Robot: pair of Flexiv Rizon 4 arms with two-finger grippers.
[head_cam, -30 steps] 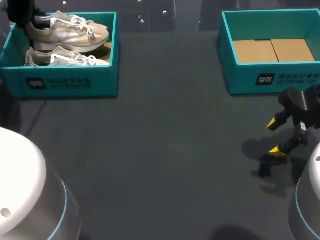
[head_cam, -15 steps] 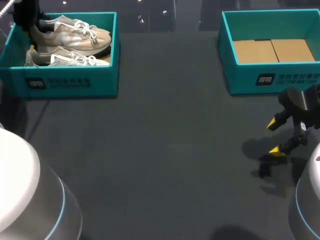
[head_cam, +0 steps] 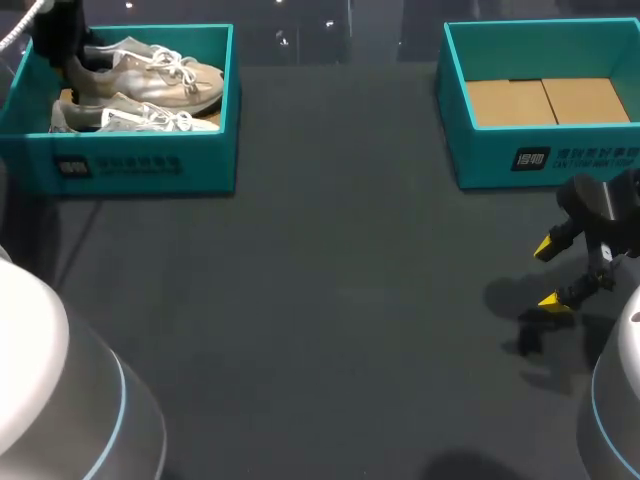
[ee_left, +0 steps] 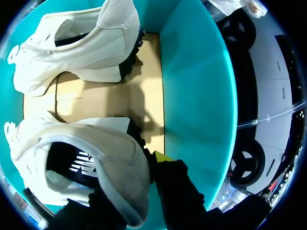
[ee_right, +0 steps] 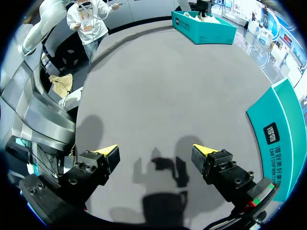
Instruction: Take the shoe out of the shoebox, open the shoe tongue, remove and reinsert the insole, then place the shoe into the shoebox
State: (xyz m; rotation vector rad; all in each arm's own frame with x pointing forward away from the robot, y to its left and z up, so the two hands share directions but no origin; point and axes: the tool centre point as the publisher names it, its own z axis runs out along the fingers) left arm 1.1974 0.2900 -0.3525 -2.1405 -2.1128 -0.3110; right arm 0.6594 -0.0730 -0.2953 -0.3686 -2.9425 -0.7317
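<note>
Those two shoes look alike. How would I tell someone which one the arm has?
Look at the teal shoebox at the table's far left, the one holding shoes. Of its two pale sneakers, it is the rear shoe, by the far wall; unlike the front shoe, its heel is held by the left gripper.

Left gripper [head_cam: 68,55], upper left of the head view: displaced to the right inside the shoebox [head_cam: 140,165]. Rear shoe [head_cam: 150,75], gripped at the heel: shifted right with the gripper, so its toe is now closer to the box's right wall. White left arm housing [head_cam: 50,390], lower left: now lower and nearer the left edge.
</note>
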